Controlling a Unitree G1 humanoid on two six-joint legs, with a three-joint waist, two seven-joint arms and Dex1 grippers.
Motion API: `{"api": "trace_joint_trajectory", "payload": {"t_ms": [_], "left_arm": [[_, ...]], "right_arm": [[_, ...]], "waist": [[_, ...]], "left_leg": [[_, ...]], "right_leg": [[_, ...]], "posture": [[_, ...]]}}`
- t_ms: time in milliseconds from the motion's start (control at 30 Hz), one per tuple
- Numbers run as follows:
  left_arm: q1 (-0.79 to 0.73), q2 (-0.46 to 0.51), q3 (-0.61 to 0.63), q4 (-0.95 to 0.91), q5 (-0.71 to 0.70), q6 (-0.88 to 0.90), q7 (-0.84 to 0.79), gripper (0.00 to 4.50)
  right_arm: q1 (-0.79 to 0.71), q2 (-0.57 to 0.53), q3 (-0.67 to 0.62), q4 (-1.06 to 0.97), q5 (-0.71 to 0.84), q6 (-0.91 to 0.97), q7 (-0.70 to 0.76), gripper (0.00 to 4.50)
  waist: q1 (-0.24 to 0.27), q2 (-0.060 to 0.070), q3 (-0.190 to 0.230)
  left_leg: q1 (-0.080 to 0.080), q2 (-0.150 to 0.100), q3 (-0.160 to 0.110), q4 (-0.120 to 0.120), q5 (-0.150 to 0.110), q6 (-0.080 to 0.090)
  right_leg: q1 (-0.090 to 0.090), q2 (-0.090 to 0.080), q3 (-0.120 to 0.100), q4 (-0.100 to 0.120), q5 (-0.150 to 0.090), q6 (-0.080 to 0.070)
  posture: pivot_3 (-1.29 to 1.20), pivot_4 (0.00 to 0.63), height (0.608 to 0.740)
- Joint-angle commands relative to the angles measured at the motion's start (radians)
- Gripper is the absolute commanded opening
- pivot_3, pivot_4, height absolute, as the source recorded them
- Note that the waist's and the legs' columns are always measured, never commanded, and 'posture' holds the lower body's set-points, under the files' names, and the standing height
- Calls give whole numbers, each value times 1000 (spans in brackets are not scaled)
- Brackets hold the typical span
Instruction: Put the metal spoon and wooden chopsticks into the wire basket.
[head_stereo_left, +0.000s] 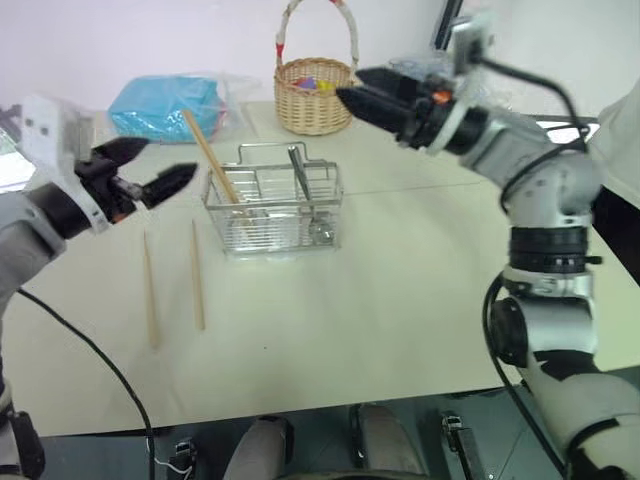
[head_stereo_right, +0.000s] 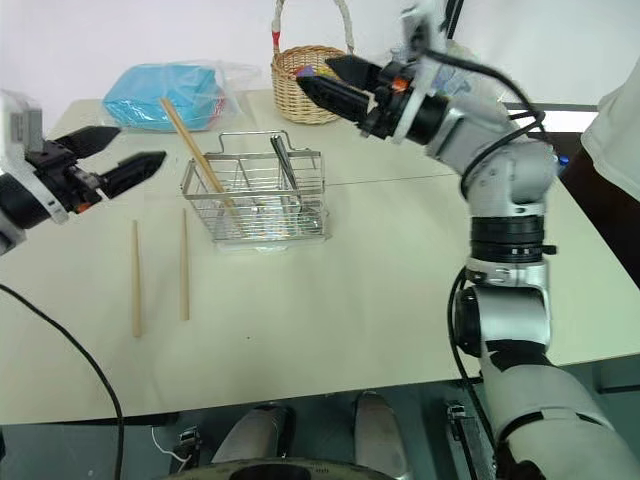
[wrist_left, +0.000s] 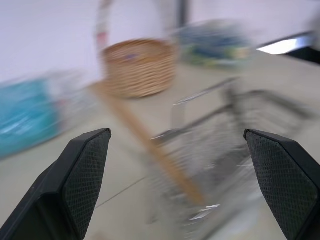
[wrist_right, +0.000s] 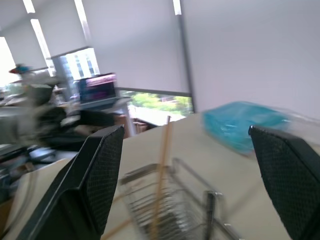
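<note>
Nearest me, in the lower left of the frame, 2 wooden chopsticks (head_stereo_left: 197, 274) lie flat on the surface (head_stereo_left: 400, 300). Just beyond, at centre, the wire basket (head_stereo_left: 274, 199) holds two more chopsticks (head_stereo_left: 212, 160) leaning out and the metal spoon (head_stereo_left: 302, 180) standing handle-up. My left fingers (head_stereo_left: 146, 168) hang spread apart at left. My right fingers (head_stereo_right: 322, 77), apart and empty, hover above it, before the wicker basket (head_stereo_left: 313, 95).
</note>
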Motion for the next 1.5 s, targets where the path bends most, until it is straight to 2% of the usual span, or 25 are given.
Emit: {"api": "trace_joint_trajectory", "payload": {"t_ms": [33, 167, 400, 667, 833, 933, 1167, 1367, 1433, 1500], "left_arm": [[-82, -56, 61, 114, 68, 205, 264, 4500], [-155, -150, 91, 182, 132, 355, 399, 4500], [-190, -244, 3, 289, 267, 410, 416, 4500], [-224, -317, -83, 564, 403, 314, 341, 4500], [-282, -325, -126, 734, 483, 213, 287, 4500], [-321, -346, -116, 803, 502, 172, 266, 3611], [-370, -359, -102, 874, 537, 149, 244, 34], [-375, -358, -30, 863, 542, 127, 271, 34], [-382, -364, 3, 824, 543, 57, 282, 34], [-397, -369, 57, 747, 531, -89, 286, 34]], "right_arm": [[56, -73, -33, -208, 172, 114, 102, 4070], [192, -131, -24, -363, 272, 203, 110, 4070], [394, -167, -15, -518, 329, 240, 45, 4070], [452, -167, -45, -548, 368, 219, -69, 4070], [470, -171, -59, -548, 389, 215, -123, 4070], [481, -180, -56, -552, 384, 202, -131, 4132], [488, -190, -50, -551, 389, 186, -143, 4132], [488, -195, -46, -538, 390, 177, -140, 4132], [491, -198, -46, -530, 389, 174, -136, 4132], [495, -203, -45, -523, 381, 169, -131, 4132]], "waist": [[3, -1, -1], [16, -4, -2], [27, -5, -3], [25, -6, -4], [27, -6, -4], [30, -5, -5], [52, -5, -5], [46, -5, -5], [47, -5, -5], [47, -8, -5]], "left_leg": [[0, 0, 0, 0, 0, 1], [1, 0, 0, 1, -1, 1], [-1, -1, 0, 6, -1, 0], [-1, -1, 0, 6, -1, 0], [0, -2, 0, 6, -1, 0], [1, -2, 0, 6, -1, 0], [0, -4, 0, 8, -1, 0], [0, -4, -1, 8, -1, 0], [0, -4, -1, 8, -1, 0], [-1, -4, -1, 8, -1, 0]], "right_leg": [[1, 0, 0, 0, 0, 0], [1, 0, -1, 0, 0, 0], [1, -2, -1, 0, 0, 0], [1, -2, -1, 0, 0, 0], [2, -3, -2, 0, 0, 0], [2, -3, -2, 0, 0, 0], [4, -5, -5, 0, 0, 0], [3, -5, -5, 0, 0, 1], [3, -5, -5, 0, 0, 1], [3, -5, -5, 0, 0, 1]], "posture": [[0, 150, 739], [0, 150, 739], [0, 150, 739], [0, 150, 739], [0, 150, 739], [0, 150, 739], [0, 150, 739], [0, 150, 739], [0, 150, 739], [0, 150, 739]]}}
